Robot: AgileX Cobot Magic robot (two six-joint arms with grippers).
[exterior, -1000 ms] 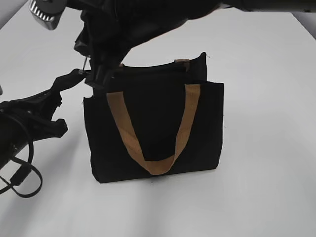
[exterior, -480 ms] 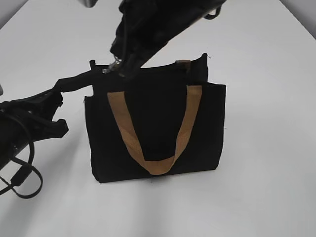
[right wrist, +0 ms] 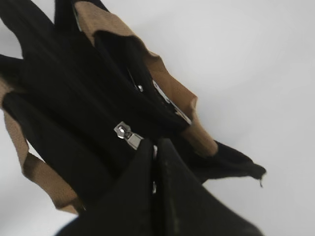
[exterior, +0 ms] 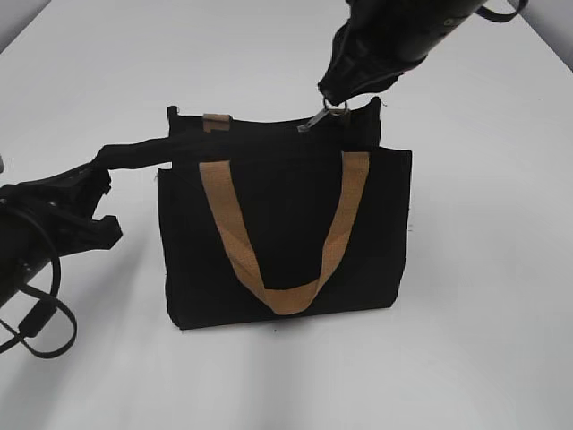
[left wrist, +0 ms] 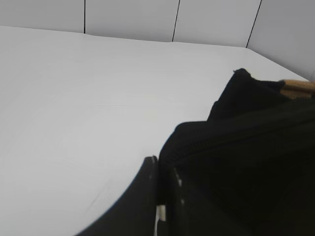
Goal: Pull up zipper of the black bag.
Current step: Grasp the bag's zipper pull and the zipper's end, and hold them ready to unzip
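My right claw (right wrist: 153, 147), clamped on the zipper's small metal tab (right wrist: 129, 135), draws along the soft, light bag (exterior: 286, 224); my left claw (left wrist: 160, 196) pinches its limp end tail.

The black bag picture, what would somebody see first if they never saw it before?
First, the black bag standing upright mid-table, its tan handle hanging in a loop down the front. Next, the right end effector at the top right corner, pinching the silvery zipper pull. On the left, the left end effector grips a black fabric tail stretched sideways from the bag's top left corner.
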